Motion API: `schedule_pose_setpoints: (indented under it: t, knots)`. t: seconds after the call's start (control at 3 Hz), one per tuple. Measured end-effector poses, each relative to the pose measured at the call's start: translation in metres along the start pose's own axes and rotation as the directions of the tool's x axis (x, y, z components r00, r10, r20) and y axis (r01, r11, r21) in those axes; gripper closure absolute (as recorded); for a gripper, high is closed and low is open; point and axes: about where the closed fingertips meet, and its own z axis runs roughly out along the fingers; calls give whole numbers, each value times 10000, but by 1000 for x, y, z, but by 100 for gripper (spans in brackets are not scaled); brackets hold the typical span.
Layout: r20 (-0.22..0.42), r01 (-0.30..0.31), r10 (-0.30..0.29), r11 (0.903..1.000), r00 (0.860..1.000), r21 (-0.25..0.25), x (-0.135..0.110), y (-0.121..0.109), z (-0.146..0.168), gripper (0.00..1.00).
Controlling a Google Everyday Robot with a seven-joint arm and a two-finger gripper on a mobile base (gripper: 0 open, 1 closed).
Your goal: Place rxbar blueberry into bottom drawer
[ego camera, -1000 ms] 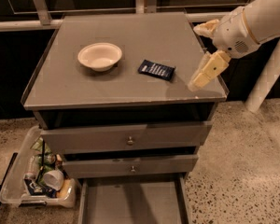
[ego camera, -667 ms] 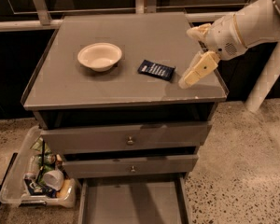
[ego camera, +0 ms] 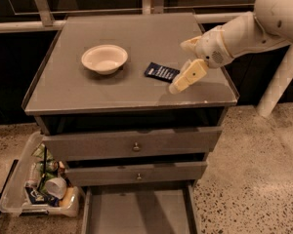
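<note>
"What's the biggest thing?"
"A grey cabinet with a flat worktop point(ego camera: 88, 89). Its bottom drawer point(ego camera: 136, 212) is pulled out, down by the floor."
"What's next to it?"
"A clear bin point(ego camera: 13, 185) full of clutter, on the left."
"Where's the gripper?"
"The gripper point(ego camera: 180, 65) hangs over the worktop's right side. Its fingers are spread apart and hold nothing."
"And the little things?"
"A white bowl point(ego camera: 104, 59) sits on the worktop. The rxbar blueberry point(ego camera: 161, 72) lies flat between the bowl and the gripper, just beside the lower finger."
</note>
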Motion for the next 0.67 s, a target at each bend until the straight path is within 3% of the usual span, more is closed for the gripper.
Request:
schedule_pose_setpoints:
  t: [0.67]
  knots:
    - [-760, -721, 751, 9966, 9943, 410, 14, -17, 38, 0]
